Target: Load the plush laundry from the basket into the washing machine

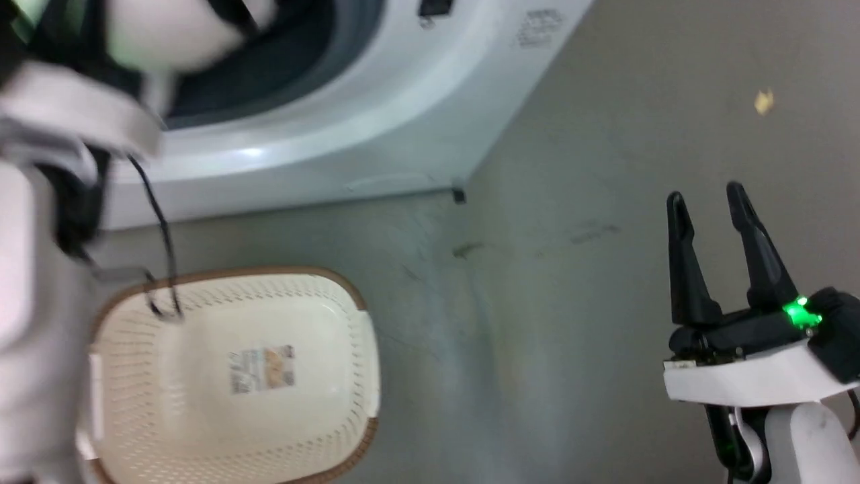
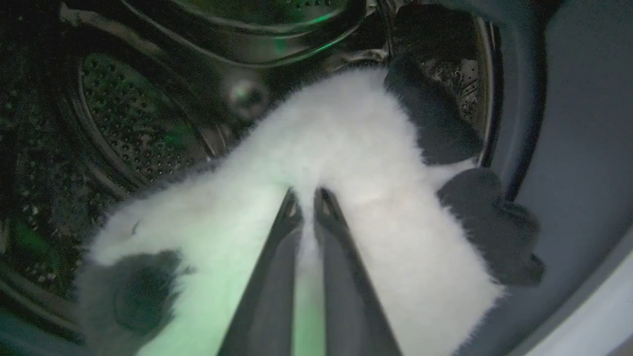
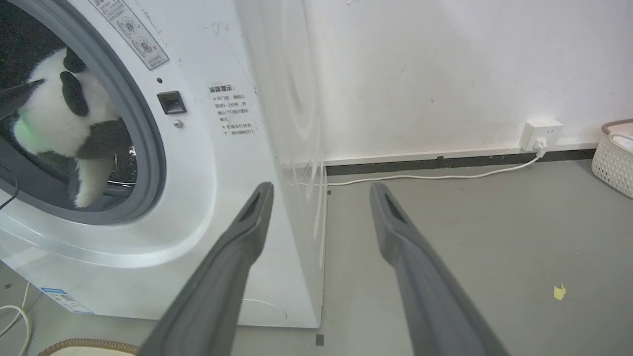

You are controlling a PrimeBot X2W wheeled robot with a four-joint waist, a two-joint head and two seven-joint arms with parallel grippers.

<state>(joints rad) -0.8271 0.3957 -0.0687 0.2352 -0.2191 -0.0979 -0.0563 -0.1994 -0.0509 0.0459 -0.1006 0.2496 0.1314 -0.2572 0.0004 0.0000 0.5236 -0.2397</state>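
The plush panda (image 2: 346,148) hangs in the mouth of the washing machine (image 1: 376,134), past the grey door seal (image 3: 143,123) and in front of the perforated steel drum (image 2: 133,113). The left gripper (image 2: 307,198) holds it, fingers drawn narrow with a fold of white body fur pinched between them. In the right wrist view the toy sits at the left of the door opening, one leg dangling toward the lower seal. Whether any of it rests on the drum, I cannot tell.

It looks light, soft and squashy. It will sag around whatever grips it, and the long fur may slide under the pads. The thick middle of the body, as taken here, seems the best hold. A limb would stretch and swing, and the loose black legs could snag on the seal lip.

Below the washer, at the lower left of the floor (image 1: 537,302), the basket (image 1: 235,274) has no laundry in it, and its label sticker (image 1: 262,370) lies bare.

At the far right, the right gripper (image 1: 705,198) hovers above the floor, jaws spread wide and holding nothing.

The load looks nearly done: letting go, deeper in the drum, is what remains.
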